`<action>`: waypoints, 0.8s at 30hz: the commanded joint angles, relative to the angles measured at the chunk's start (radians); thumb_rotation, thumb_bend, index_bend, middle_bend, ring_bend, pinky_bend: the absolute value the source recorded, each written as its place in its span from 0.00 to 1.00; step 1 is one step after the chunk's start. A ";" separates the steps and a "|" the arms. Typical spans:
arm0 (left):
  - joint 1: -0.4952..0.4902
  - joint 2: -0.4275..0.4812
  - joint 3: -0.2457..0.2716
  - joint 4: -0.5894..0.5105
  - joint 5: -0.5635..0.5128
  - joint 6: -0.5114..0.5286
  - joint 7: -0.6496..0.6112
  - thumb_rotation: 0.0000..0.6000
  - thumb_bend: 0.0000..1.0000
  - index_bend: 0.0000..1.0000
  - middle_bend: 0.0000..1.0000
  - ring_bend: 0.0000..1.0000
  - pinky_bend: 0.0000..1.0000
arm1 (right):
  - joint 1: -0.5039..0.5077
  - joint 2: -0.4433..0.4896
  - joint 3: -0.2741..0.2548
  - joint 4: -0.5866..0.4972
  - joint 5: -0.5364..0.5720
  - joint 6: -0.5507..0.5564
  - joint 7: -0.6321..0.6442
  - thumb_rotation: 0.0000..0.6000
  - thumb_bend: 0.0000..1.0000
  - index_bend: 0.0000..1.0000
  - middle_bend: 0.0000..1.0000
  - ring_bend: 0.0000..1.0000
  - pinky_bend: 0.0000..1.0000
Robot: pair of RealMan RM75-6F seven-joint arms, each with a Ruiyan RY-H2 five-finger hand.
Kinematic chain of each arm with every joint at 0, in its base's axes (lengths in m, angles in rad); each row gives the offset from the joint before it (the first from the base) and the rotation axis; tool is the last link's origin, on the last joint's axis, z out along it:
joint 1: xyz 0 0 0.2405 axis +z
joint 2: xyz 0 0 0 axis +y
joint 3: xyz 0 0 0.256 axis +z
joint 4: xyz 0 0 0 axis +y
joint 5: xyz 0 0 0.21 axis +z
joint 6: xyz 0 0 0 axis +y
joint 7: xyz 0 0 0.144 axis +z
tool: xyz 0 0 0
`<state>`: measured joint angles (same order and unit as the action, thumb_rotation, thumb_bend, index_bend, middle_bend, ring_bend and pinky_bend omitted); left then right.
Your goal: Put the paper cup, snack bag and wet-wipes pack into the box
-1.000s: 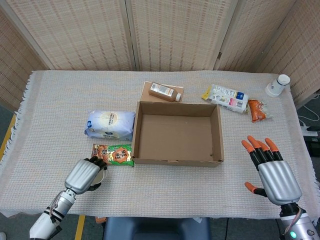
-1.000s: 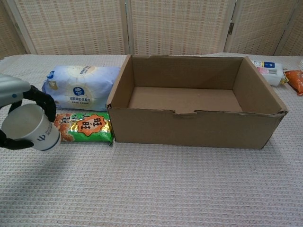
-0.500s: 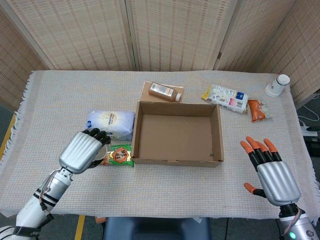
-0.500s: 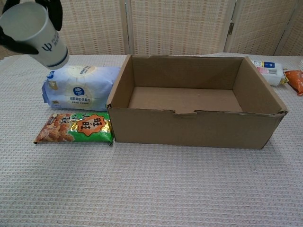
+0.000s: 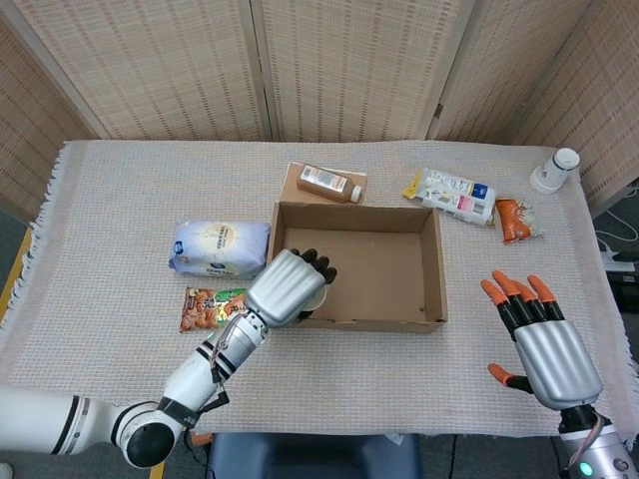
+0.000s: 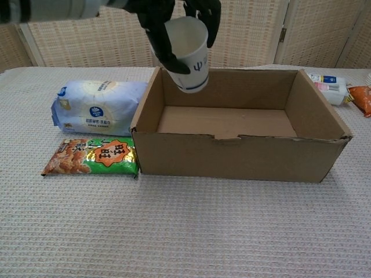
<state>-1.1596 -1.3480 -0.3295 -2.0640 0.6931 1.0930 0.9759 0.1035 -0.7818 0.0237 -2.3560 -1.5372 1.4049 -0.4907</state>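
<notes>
Head view: left robot hand (image 5: 290,287) reaches forward from the lower left, knuckles up, over the front-left corner of the box (image 5: 431,261). Dark fingers curl around the paper cup (image 5: 313,299), mostly hidden beneath them. Snack bag (image 5: 211,305) and wet-wipes pack (image 5: 220,248) lie on the tabletop (image 5: 120,200) to this hand's left. Right robot hand (image 5: 542,344) is raised well right of the box, fingers spread, gripping nothing.

Chest view: left robot hand (image 6: 168,26) grips the cup (image 6: 188,52) from above, cup tilted, above the box's (image 6: 243,156) left wall. Snack bag (image 6: 93,157) and wipes pack (image 6: 98,108) lie below-left.
</notes>
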 commanded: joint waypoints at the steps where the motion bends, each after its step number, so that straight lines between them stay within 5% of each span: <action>1: -0.098 -0.148 0.011 0.163 -0.049 0.023 0.025 1.00 0.24 0.35 0.32 0.20 0.44 | -0.004 0.002 0.001 0.000 -0.001 0.007 0.006 1.00 0.08 0.07 0.00 0.00 0.00; 5: -0.125 -0.162 0.026 0.224 -0.075 0.009 0.038 1.00 0.18 0.02 0.02 0.00 0.17 | -0.005 0.012 0.003 0.000 0.000 0.010 0.026 1.00 0.08 0.07 0.00 0.00 0.00; 8: -0.120 -0.134 0.026 0.216 -0.086 0.014 0.023 1.00 0.14 0.00 0.00 0.00 0.09 | -0.006 0.020 0.003 0.000 -0.003 0.011 0.032 1.00 0.08 0.07 0.00 0.00 0.00; 16: -0.010 0.083 0.090 0.045 -0.034 0.107 -0.007 1.00 0.14 0.00 0.00 0.00 0.12 | -0.007 0.018 -0.002 0.000 -0.009 0.005 0.026 1.00 0.08 0.07 0.00 0.00 0.00; 24: 0.262 0.417 0.259 -0.132 0.180 0.148 -0.216 1.00 0.15 0.01 0.15 0.03 0.27 | -0.004 0.010 -0.001 0.000 -0.009 -0.003 0.016 1.00 0.08 0.07 0.00 0.00 0.00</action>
<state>-1.0210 -1.0458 -0.1643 -2.1266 0.7508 1.2211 0.8701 0.0987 -0.7705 0.0218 -2.3560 -1.5480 1.4041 -0.4725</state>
